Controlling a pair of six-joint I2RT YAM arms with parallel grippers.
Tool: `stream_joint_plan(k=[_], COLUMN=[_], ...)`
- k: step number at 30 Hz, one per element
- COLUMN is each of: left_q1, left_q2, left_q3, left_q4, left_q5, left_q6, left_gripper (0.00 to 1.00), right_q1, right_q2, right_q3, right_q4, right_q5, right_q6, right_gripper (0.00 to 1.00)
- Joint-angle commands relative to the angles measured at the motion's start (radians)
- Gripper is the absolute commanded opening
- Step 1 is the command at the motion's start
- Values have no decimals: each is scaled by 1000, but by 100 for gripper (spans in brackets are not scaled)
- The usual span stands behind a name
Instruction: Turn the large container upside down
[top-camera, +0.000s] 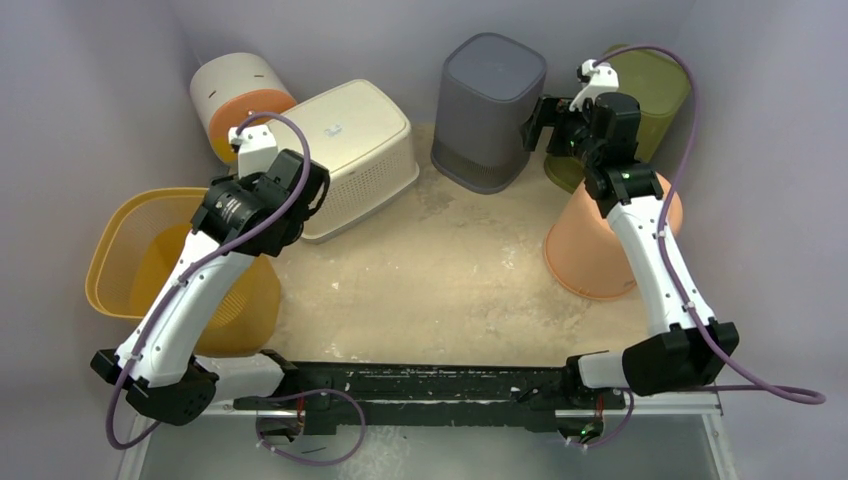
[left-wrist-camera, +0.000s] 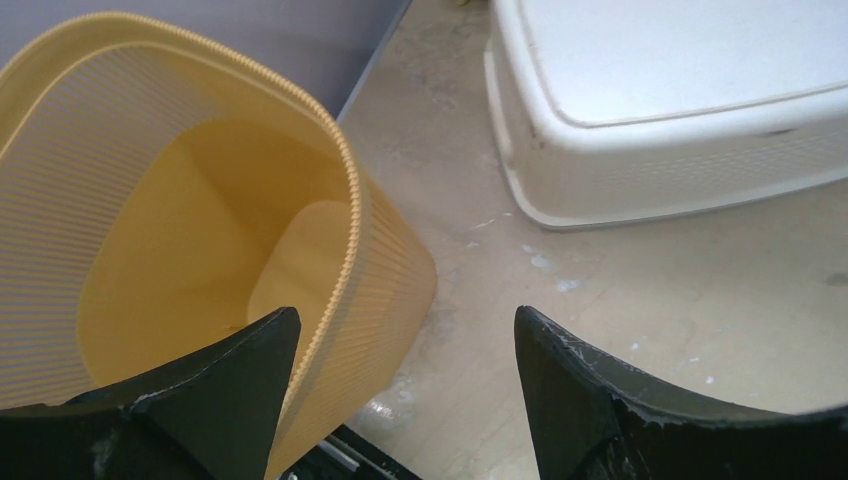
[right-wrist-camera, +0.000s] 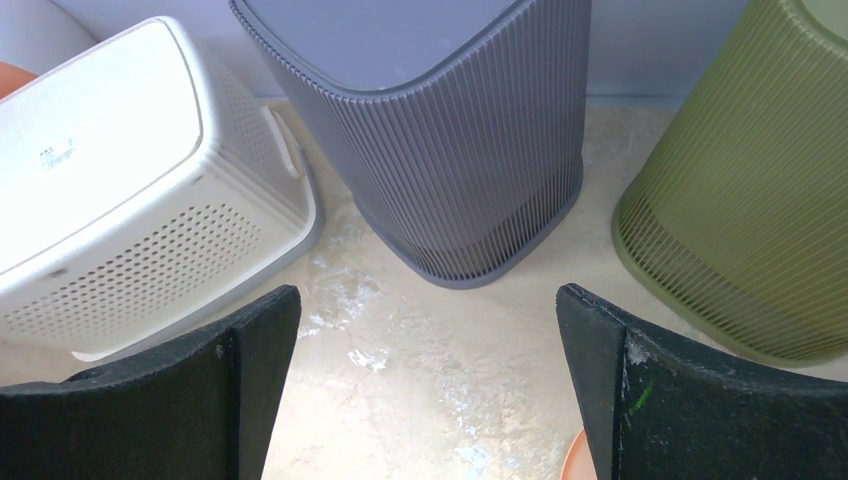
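Observation:
A large yellow ribbed basket (top-camera: 118, 255) stands upright at the left, mouth up; the left wrist view (left-wrist-camera: 150, 200) shows it empty. My left gripper (top-camera: 296, 205) is open above its right rim. In the left wrist view the left gripper (left-wrist-camera: 407, 400) has that rim and wall between its fingers, close to the left finger (left-wrist-camera: 230, 390). A large white perforated basket (top-camera: 355, 150) sits upside down at the back; it also shows in the left wrist view (left-wrist-camera: 680, 100). My right gripper (top-camera: 541, 122) is open and empty beside the grey bin, seen again in the right wrist view (right-wrist-camera: 428, 390).
A grey ribbed bin (top-camera: 490, 105) stands upside down at the back centre. A green bin (top-camera: 655, 85) stands at the back right. An orange bin (top-camera: 595, 255) sits upside down under the right arm. A white and orange bin (top-camera: 235, 100) is at the back left.

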Motion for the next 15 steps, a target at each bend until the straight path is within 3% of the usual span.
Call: stream_joint_plan(k=[1, 12, 15], left_q1=[58, 178, 214], left_q2=[-68, -105, -104], left_q3=[-109, -279, -323], left_q4=[31, 184, 228], left_q5=[-31, 31, 67], left_q6=[-32, 46, 75], left_gripper=[76, 76, 71], right_q1=[3, 3, 3], right_q2=[-53, -70, -83], right_q3=[-14, -34, -50], right_q4=[52, 55, 55], right_q5=[-21, -24, -18], right_q6=[6, 8, 15], right_gripper=[100, 100, 100])
